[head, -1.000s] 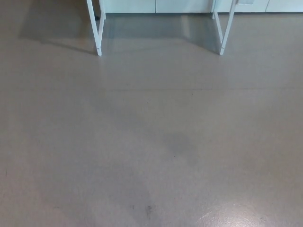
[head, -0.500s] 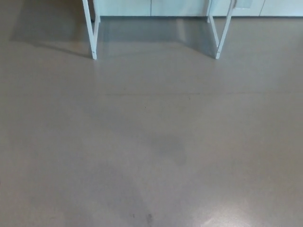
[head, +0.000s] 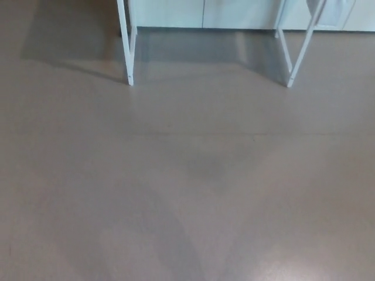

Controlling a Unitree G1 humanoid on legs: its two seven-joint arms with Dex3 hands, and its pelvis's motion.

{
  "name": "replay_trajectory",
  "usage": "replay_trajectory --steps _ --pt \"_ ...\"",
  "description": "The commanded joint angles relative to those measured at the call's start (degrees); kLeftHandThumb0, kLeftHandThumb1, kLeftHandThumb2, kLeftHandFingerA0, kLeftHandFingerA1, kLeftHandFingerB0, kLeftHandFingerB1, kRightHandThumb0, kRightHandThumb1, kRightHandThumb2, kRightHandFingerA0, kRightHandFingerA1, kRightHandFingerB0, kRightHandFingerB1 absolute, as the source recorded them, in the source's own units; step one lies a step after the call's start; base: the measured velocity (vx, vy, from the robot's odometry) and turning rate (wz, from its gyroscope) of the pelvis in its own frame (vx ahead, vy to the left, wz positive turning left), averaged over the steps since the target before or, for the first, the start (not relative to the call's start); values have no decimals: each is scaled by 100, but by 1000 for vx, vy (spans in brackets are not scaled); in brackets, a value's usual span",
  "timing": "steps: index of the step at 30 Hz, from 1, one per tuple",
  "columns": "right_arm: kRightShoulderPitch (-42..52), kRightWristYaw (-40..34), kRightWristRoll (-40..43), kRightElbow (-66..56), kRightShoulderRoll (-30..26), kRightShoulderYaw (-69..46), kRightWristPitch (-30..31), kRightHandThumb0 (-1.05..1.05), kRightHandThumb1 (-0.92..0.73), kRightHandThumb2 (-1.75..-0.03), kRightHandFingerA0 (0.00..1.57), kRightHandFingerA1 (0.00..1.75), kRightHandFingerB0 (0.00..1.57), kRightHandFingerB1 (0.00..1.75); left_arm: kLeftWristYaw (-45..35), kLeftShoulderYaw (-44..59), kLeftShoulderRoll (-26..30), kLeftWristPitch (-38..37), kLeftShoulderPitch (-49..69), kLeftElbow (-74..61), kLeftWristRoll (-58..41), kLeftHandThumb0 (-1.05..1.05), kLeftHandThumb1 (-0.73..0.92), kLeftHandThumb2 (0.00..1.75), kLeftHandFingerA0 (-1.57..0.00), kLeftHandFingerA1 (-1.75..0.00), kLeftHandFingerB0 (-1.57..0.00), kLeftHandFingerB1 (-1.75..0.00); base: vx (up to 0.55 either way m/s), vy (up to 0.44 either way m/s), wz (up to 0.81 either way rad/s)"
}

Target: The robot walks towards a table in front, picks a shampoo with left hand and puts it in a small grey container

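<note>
- The shampoo does not show in the head view, so its place cannot be told; the same holds for the small grey container.
- The left robot hand and the right robot hand are both outside the view, so I cannot tell if they are open or closed.
- As no robot hand shows, places below follow the robot's own sides.
- The left table leg (head: 125, 47), white, stands nearly upright on the floor (head: 187, 222).
- The right table leg (head: 300, 54), also white, is tilted, with its foot on the floor.
- The tabletop is cut off by the upper edge.
- White cabinet fronts (head: 170, 12) run behind both legs.
- A soft shadow (head: 70, 41) lies on the floor beside the left table leg.
- A thin seam (head: 252, 135) crosses the floor below the feet of the legs.
</note>
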Motion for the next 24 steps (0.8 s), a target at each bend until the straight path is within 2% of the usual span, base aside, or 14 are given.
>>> replay_trajectory --steps 1,4,10,15,18,20,22,23,24 --pt "4 -55 -14 4 -99 32 -78 -24 -54 -56 75 54 52 42 544 -594 187 -510 80 26 625 -16 62 58 -52 -41 -45 -37 422 -255 -42" --pt "46 -13 -14 -23 -107 62 -95 -26 -55 -56 76 54 52 42 662 -822 245 -646 152 48 692 -19 60 58 -53 -41 -45 -37 356 -243 42" --pt "6 -69 -79 -42 -109 171 -98 -23 -56 -57 76 55 52 42 799 -1008 283 -739 144 118 681 -21 57 57 -54 -42 -46 -37 332 -97 -2" --pt "75 -4 -45 -57 -107 210 -98 -24 -56 -56 75 55 52 43 898 -1111 302 -928 302 150 786 -22 58 57 -57 -43 -46 -37 389 101 -24" --pt "160 22 -78 -74 -119 284 -123 -25 -57 -57 74 54 50 42 925 -1123 285 -986 425 152 759 -22 58 57 -57 -43 -45 -37 698 281 -30" --pt "244 20 -107 -107 -120 340 -166 -24 -57 -57 75 55 50 42 995 -1120 274 -1030 525 169 752 -25 52 63 -55 -46 -43 -41 745 187 -11" --pt "320 17 -100 -106 -107 360 -187 -24 -57 -57 76 56 51 43 1032 -1139 287 -1060 603 221 782 -25 51 62 -56 -45 -44 -41 567 132 0" --pt "371 18 -87 -84 -92 370 -155 -24 -56 -57 76 56 52 43 1122 -1208 304 -1118 721 217 872 -21 56 57 -62 -42 -46 -37 404 72 6" --pt "381 15 -87 -76 -92 378 -149 -25 -56 -56 75 55 52 43 1149 -1225 301 -1127 752 205 889 -27 50 64 -57 -46 -43 -42 383 52 10"
